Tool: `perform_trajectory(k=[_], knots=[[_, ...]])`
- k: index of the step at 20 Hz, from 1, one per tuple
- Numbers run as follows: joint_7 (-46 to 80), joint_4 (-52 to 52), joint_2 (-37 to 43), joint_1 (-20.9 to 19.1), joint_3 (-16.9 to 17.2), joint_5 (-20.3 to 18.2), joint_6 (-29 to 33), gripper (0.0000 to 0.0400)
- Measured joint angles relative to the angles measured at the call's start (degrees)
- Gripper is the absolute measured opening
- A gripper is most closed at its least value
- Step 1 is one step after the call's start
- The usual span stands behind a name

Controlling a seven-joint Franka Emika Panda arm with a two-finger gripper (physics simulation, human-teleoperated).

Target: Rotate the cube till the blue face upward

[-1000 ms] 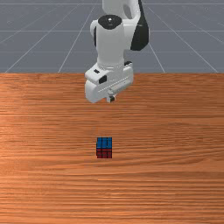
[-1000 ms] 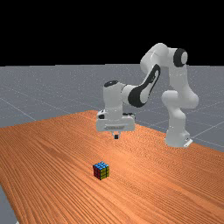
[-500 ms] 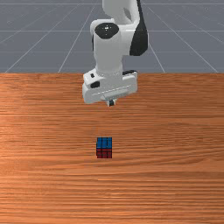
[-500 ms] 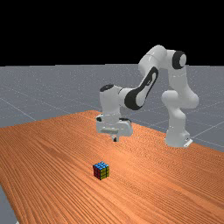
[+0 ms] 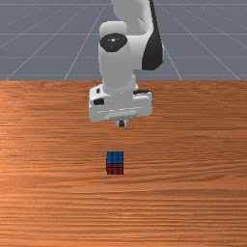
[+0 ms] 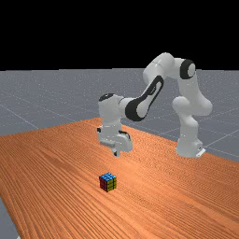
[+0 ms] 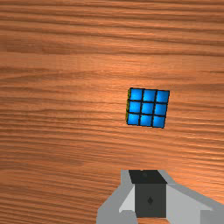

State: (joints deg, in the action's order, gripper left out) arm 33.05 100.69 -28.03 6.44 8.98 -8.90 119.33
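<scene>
- Below the white-and-grey two-finger gripper [image 5: 121,124], and apart from it, sits the small cube of blue, red and yellow squares with black lines [image 5: 115,163], flat on the orange-brown wooden tabletop [image 6: 46,186].
- Blue is already uppermost, so a turn looks unneeded; leaving or merely checking it may suffice.
- The gripper has its fingers together and nothing between them; they would have to part before any hold.
- The cube is probably light and stiff, its smooth faces perhaps a little slippery. Two opposite upright sides, about mid-height, should suit the fingers best.
- Wood surrounds it, and the tabletop's edges lie well apart, so there should be room for approach or a tip.
</scene>
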Motion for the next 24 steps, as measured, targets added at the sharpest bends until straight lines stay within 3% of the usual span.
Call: perform_trajectory(k=[8, 12, 17, 24], knots=[[1.5, -9.2, -12.0, -1.3, -0.1, -1.3, 2.1, 0.0], [3.7, -9.8, -15.4, -0.1, 1.1, 0.3, 5.4, 0.0], [5.2, -9.4, -16.2, 1.1, 1.8, 1.3, 6.6, 0.0003], [6.8, -9.3, -15.7, 2.5, 1.3, 1.2, 6.6, 0.0045]])
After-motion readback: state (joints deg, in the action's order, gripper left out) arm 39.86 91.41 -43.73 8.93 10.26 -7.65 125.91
